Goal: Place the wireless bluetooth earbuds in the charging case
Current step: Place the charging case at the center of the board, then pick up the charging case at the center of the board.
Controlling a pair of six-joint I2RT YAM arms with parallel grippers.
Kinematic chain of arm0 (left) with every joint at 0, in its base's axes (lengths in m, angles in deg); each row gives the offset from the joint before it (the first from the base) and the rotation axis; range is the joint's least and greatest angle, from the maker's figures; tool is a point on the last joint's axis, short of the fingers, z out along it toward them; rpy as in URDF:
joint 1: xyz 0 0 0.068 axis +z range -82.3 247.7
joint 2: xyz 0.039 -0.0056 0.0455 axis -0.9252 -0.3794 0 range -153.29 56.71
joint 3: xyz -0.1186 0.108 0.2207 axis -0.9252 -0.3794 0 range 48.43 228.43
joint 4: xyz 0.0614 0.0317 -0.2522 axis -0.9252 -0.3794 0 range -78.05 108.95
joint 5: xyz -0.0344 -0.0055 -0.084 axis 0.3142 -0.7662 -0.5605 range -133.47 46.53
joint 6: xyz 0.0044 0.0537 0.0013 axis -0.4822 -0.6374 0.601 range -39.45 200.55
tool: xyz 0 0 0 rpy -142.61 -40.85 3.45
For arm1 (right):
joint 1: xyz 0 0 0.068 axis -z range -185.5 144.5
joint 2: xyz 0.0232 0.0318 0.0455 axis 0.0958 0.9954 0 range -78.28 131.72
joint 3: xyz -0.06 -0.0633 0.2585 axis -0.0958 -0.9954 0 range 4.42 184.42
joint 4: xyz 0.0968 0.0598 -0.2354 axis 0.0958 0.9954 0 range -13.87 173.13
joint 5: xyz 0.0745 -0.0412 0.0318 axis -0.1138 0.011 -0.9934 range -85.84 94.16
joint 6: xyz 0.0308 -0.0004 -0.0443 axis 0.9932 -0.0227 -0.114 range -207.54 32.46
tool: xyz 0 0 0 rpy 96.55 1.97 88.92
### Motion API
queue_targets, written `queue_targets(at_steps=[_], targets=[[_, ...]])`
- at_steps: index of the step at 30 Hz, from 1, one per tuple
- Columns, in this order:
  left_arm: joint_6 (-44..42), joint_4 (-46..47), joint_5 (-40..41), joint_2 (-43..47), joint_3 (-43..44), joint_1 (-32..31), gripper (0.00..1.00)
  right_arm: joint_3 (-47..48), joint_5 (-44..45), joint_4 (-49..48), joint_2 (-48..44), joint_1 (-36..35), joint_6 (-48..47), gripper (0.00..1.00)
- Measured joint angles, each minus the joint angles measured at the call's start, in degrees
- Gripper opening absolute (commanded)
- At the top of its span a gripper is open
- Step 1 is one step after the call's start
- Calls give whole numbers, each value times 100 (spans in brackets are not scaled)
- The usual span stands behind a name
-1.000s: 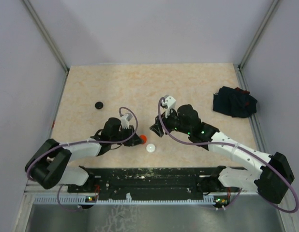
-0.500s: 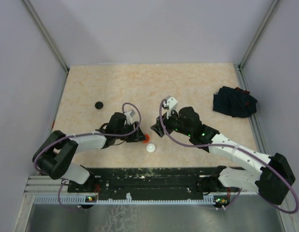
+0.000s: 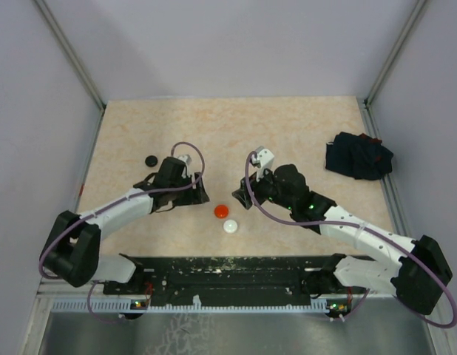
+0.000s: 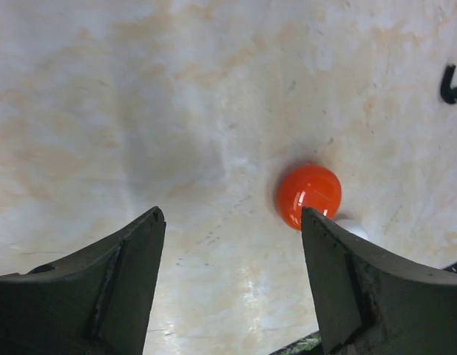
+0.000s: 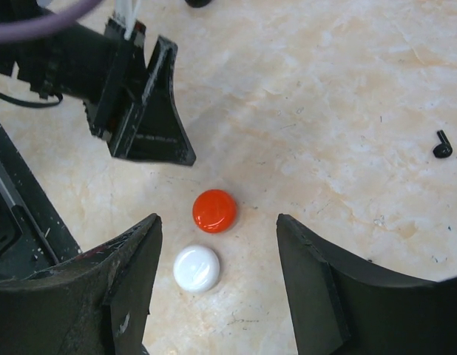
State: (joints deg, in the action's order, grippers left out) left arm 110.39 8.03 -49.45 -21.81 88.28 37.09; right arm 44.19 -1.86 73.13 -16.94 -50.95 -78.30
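One black earbud (image 5: 441, 146), tiny and comma-shaped, lies alone on the table; it also shows as the black earbud (image 4: 450, 85) at the upper right of the left wrist view. A glossy red disc (image 3: 222, 211) and a white disc (image 3: 230, 226) lie side by side between the arms. I cannot tell whether these discs are the charging case. My left gripper (image 3: 200, 195) is open and empty, just left of the red disc (image 4: 310, 196). My right gripper (image 5: 218, 220) hovers open above the red disc (image 5: 214, 211) and white disc (image 5: 197, 268), holding nothing.
A black disc (image 3: 150, 160) lies at the left of the table. A dark cloth bundle (image 3: 358, 155) sits at the far right by the wall. The left gripper's fingers (image 5: 158, 118) show close ahead in the right wrist view. The black base rail (image 3: 228, 270) runs along the near edge.
My left gripper opened, let go of the red disc and drew back up and to the left. The red disc stays beside the white one. The right arm barely moved.
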Motion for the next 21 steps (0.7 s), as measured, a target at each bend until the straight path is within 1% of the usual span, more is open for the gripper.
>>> queue_targets(at_steps=[3,10,11,13,17,21], targets=[[-260,-391,227,72,256,328,86,2,68,131,0,0,109,67],[-898,-911,767,4,909,1484,92,297,219,848,105,0,367,71],[-927,-940,839,-72,1047,1593,93,367,240,951,129,0,398,76],[-935,-946,1008,-328,1412,1808,93,437,310,1104,136,0,470,87],[-752,-957,1322,-1010,2065,2076,99,450,461,1331,107,-2,654,91],[-389,-1207,1641,-1707,2649,2181,94,446,914,1456,-184,0,841,92]])
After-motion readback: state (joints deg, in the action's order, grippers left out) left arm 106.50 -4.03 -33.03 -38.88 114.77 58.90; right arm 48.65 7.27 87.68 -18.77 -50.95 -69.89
